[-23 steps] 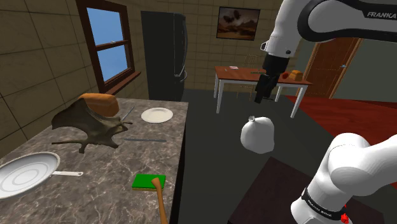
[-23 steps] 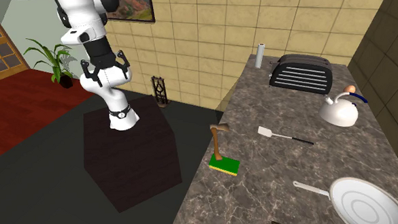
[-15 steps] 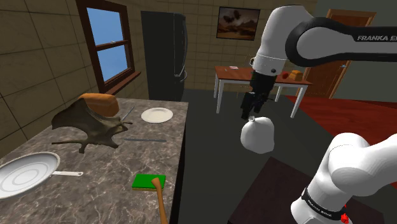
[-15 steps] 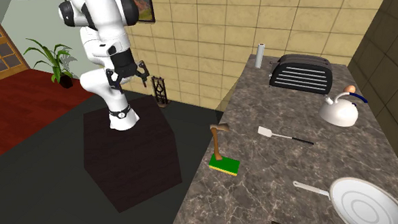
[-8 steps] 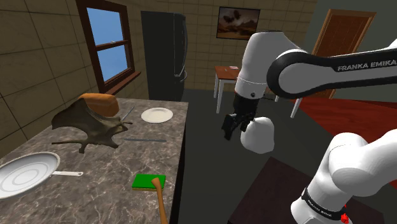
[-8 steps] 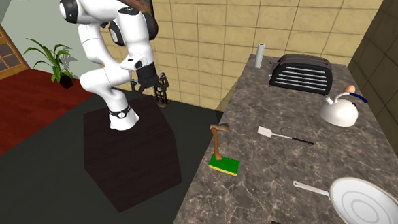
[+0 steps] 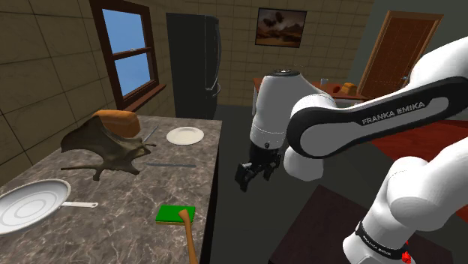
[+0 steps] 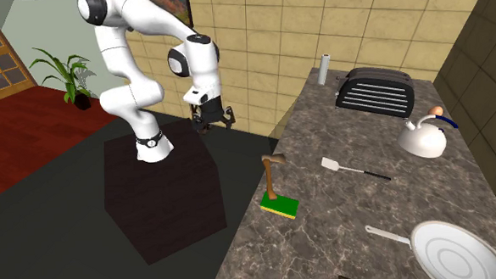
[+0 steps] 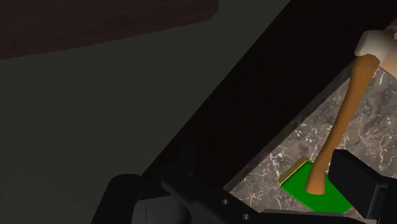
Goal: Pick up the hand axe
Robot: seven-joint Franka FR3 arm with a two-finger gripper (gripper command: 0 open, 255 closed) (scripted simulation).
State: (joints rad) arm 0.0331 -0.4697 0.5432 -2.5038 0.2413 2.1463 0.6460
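Observation:
The hand axe (image 8: pixel 272 180) lies on the marble counter (image 8: pixel 351 216) near its front edge. It has a tan wooden handle and a pale head (image 9: pixel 376 44). The butt of the handle rests on a green sponge (image 8: pixel 279 207). In the shoulder view the axe (image 7: pixel 187 234) lies low at the counter's edge beside the sponge (image 7: pixel 171 214). My gripper (image 7: pixel 252 174) hangs open and empty over the dark floor between stand and counter, above the axe and off the counter. In the wrist view the fingers (image 9: pixel 357 186) stand apart, the axe handle (image 9: pixel 337 130) ahead of them.
On the counter are a frying pan (image 8: pixel 459 253), a spatula (image 8: pixel 352 169), a kettle (image 8: pixel 423 137), a toaster (image 8: pixel 375 89) and a roll (image 8: pixel 324 70). A plate (image 7: pixel 184 136), a loaf (image 7: pixel 117 122) and a dark antler-like shape (image 7: pixel 103 148) lie farther along. The dark stand (image 8: pixel 163 192) sits beside the counter.
The arm has swung down and toward the shoulder view's left, bringing the gripper from high near the far table to just off the counter edge. The axe has not moved.

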